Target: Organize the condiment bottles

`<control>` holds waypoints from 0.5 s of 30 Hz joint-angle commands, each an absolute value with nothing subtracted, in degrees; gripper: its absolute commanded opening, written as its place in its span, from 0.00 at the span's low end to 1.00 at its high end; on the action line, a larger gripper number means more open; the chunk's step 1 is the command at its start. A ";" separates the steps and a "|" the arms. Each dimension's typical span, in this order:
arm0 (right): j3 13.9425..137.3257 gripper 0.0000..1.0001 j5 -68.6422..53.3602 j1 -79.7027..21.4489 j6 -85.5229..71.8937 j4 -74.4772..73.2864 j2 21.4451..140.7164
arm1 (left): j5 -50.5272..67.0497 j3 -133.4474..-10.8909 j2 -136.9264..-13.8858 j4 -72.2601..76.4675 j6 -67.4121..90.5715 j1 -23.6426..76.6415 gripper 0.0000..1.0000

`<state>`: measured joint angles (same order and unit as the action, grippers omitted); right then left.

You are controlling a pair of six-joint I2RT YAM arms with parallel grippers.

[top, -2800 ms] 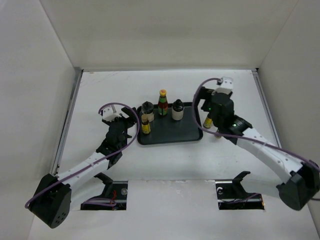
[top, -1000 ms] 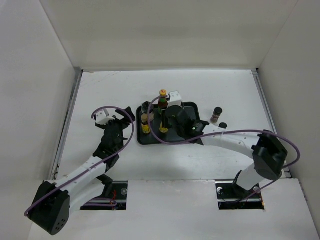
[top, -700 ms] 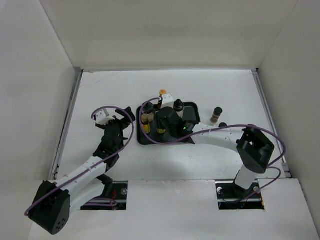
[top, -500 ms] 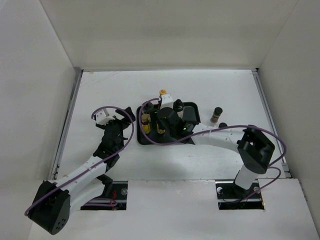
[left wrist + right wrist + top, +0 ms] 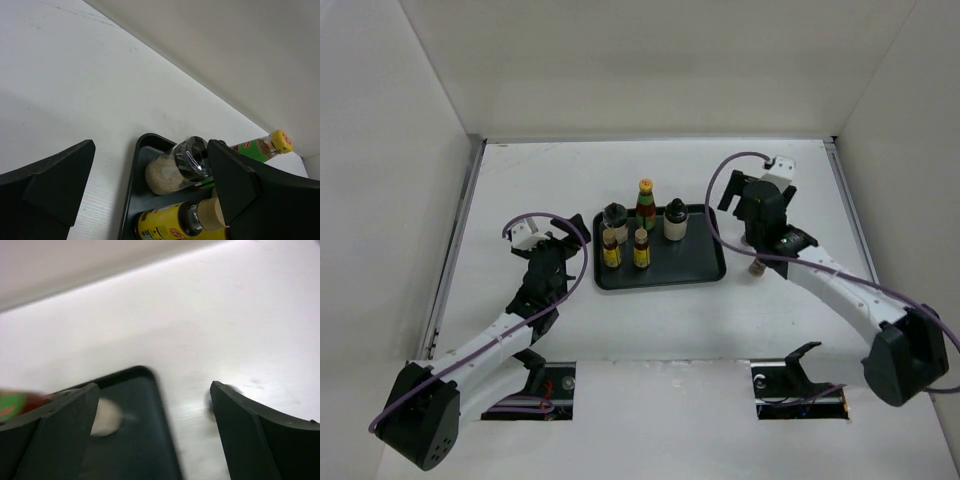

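Left end effector (image 5: 151,150) gapes; tray (image 5: 685,262) holds five bottles (image 5: 640,248).

- You have bare floor at the near right corner of the tray (image 5: 695,262).
- Five bottles (image 5: 641,248) crowd its far and left parts.
- The left gripper (image 5: 567,243) stands just left of it, and the right arm (image 5: 765,210) just right.

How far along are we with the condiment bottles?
Done: five bottles stand on the black rectangular tray, including the tall red-green-labelled bottle with a yellow cap. In hand: nothing; the right pincer and left pincer are open, empty. Left: two small bottles seem to sit on the white table beside the right arm, mostly hidden.
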<state>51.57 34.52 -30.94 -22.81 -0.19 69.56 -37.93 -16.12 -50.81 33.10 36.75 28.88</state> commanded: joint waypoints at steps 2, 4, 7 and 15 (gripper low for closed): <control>50.54 1.00 36.65 -24.49 -22.86 -6.15 76.89 | -37.79 -16.17 -50.89 34.72 37.53 28.96 0.98; 50.71 1.00 35.25 -22.81 -22.24 -5.02 79.18 | -37.79 -16.17 -50.98 34.80 37.53 28.96 0.98; 50.98 0.98 33.67 -21.05 -22.15 -3.96 81.82 | -37.79 -16.08 -50.89 34.80 37.53 29.05 0.98; 51.24 0.65 33.40 -19.91 -23.20 -2.64 85.78 | -37.18 -16.26 -51.94 34.98 37.62 29.05 0.98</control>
<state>50.24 33.61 -20.21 -22.59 -5.32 85.21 -37.85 -16.12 -51.62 33.17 36.93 28.91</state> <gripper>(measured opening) 0.675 0.982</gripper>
